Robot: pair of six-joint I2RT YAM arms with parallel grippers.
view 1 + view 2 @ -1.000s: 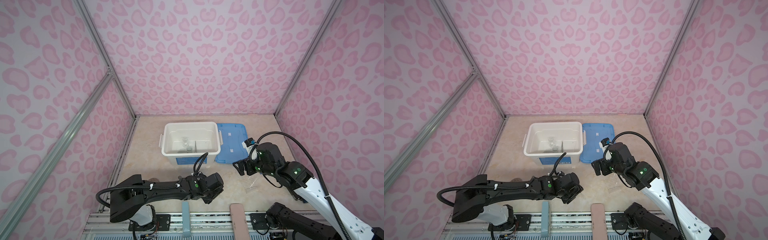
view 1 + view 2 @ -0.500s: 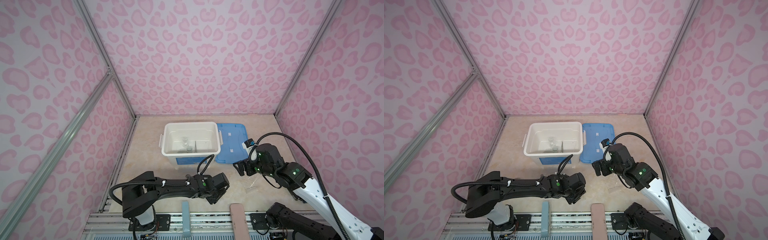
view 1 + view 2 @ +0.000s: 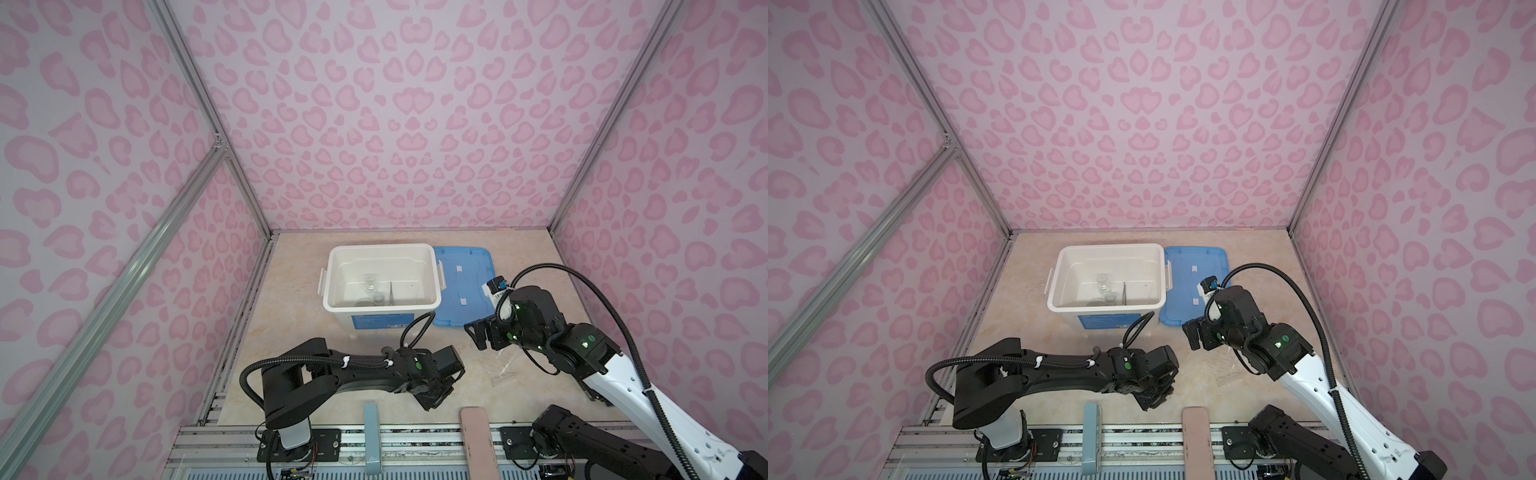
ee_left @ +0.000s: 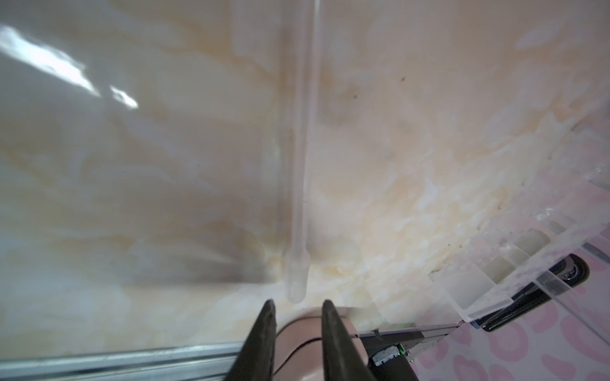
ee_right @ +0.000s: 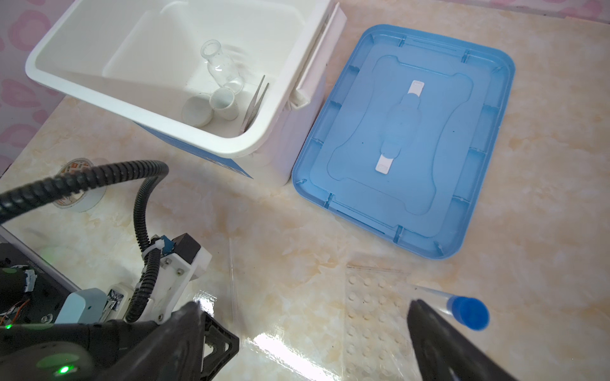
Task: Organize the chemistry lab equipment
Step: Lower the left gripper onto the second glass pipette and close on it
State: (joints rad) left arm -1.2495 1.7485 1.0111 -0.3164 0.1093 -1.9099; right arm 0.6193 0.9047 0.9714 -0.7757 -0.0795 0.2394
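In the left wrist view a thin clear rod (image 4: 302,148) lies on the marble table, its rounded end just ahead of my left gripper (image 4: 297,302). That gripper's jaws stand narrowly apart with nothing between them. In both top views it (image 3: 436,399) is low near the front edge. My right gripper (image 5: 303,316) hangs wide open over a clear dimpled tray (image 5: 376,313), with a blue-capped tube (image 5: 468,311) just outside one finger and a thin rod (image 5: 232,280) beside it. The white tub (image 5: 231,145) holds a glass flask (image 5: 221,66), two white dishes (image 5: 198,110), and tweezers (image 5: 255,100).
The blue lid (image 3: 465,282) lies flat to the right of the tub (image 3: 382,249). A roll of white tape (image 5: 79,188) sits left of the tub. A blue bar (image 3: 370,432) and a pink bar (image 3: 476,440) stick up at the front rail. Pink walls close three sides.
My left arm has slid to the right along the front of the table and its jaws have narrowed. The right arm has barely moved.
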